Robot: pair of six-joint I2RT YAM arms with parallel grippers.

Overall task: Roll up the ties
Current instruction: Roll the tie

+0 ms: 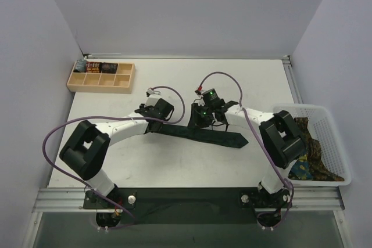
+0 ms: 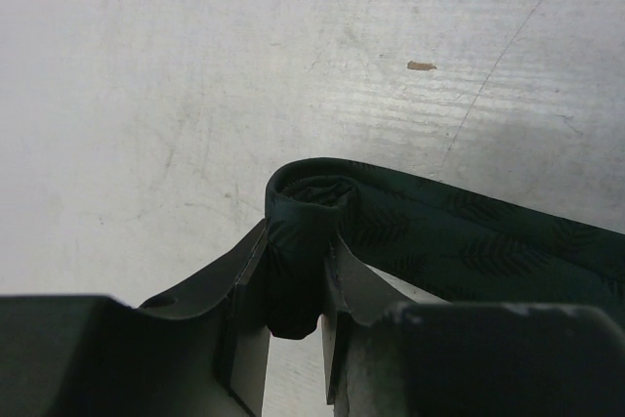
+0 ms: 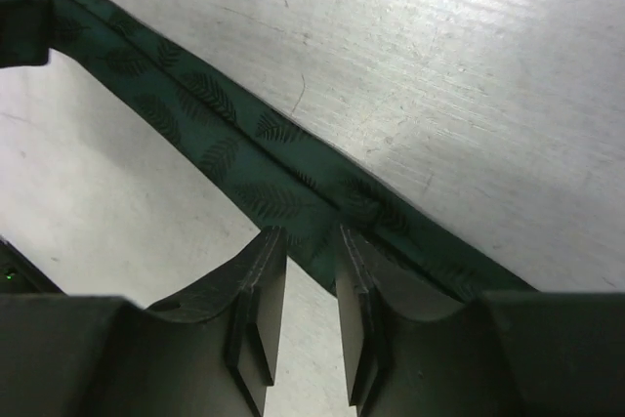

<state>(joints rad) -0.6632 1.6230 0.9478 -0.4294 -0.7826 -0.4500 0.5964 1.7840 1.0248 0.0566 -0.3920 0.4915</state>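
Left wrist view shows the left gripper (image 2: 298,246) pinching the small roll of the green tie (image 2: 469,241); the right gripper (image 3: 310,241), slightly open, probably should hold the flat part next.

One dark green tie (image 1: 218,137) is lying on the table (image 1: 174,79). Two hands are meeting it: the left hand (image 2: 298,280) and the right hand (image 3: 311,261). One white basket (image 1: 340,164) is holding what seem to be two patterned ties (image 1: 314,149), bunched together. One wooden tray (image 1: 123,84) is carrying three rolled bundles (image 1: 95,67). Two purple cables (image 1: 58,129) are looping over the arms.
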